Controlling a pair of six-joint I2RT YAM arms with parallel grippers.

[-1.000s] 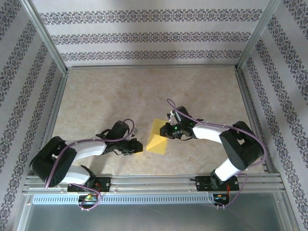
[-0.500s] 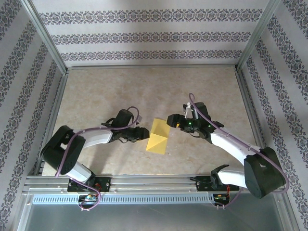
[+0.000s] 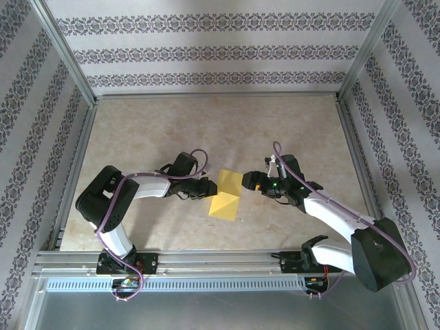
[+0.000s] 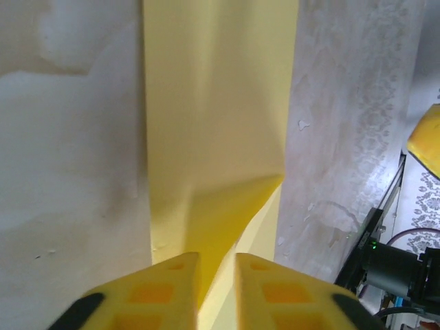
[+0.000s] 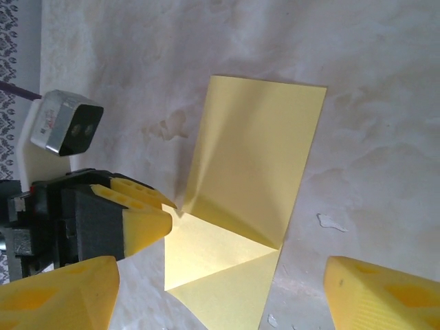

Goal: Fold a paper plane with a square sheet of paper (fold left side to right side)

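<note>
Your left tool (image 3: pixel 209 188) has reached the square sheet of paper (image 3: pixel 227 196)
It now pinches the 9 o'clock edge; your right tool (image 3: pixel 252 181), spread apart, sits at 3 o'clock

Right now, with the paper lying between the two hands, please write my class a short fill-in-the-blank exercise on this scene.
1. The square sheet of paper is coloured ____.
2. The left hand meets the sheet at its ____ edge.
3. The right hand holds nothing and is wide ____.

Missing words: yellow; left; open.
</note>
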